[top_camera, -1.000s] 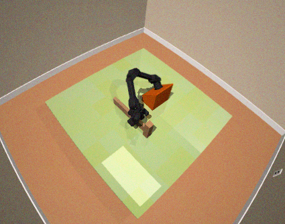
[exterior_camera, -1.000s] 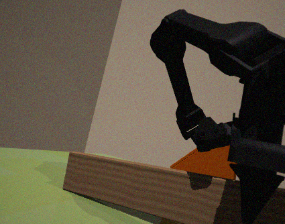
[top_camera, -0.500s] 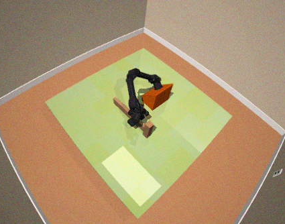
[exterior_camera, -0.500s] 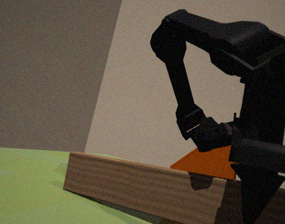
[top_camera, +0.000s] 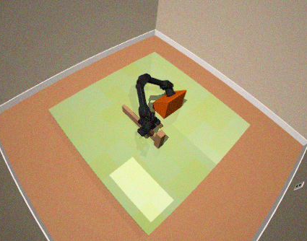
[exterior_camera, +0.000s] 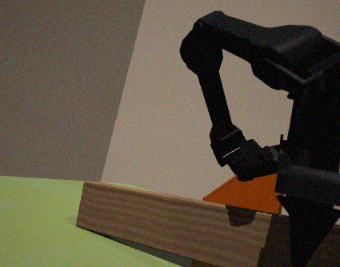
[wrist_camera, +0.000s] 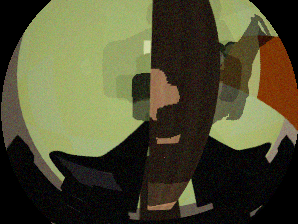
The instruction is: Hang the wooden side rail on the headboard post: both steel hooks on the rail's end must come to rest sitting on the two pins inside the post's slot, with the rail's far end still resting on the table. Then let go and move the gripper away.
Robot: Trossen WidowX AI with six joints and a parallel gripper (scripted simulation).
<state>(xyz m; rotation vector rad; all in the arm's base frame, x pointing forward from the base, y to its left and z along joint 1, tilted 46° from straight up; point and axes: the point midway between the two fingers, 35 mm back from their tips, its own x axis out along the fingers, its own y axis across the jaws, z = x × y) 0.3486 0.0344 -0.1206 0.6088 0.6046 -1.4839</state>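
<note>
The wooden side rail [top_camera: 131,113] [exterior_camera: 172,220] [wrist_camera: 187,75] runs from its far end, low at the table, to the post. In the exterior view a dark gap under it widens away from that end, so it slopes up slightly. My gripper [top_camera: 149,130] [wrist_camera: 165,125] is shut on the rail close to the post, with a finger on each side in the wrist view. The headboard post [top_camera: 160,140] is a short brown block at the rail's near end in the top view. The hooks, slot and pins are hidden or too small to see, so whether the hooks sit on the pins cannot be told.
A large orange block [top_camera: 170,104] [exterior_camera: 252,193] [wrist_camera: 280,80] stands beside the arm's base, behind the rail in the exterior view. A pale bright rectangle [top_camera: 141,189] lies on the green surface [top_camera: 83,119]. The arm arches over from its base to the rail.
</note>
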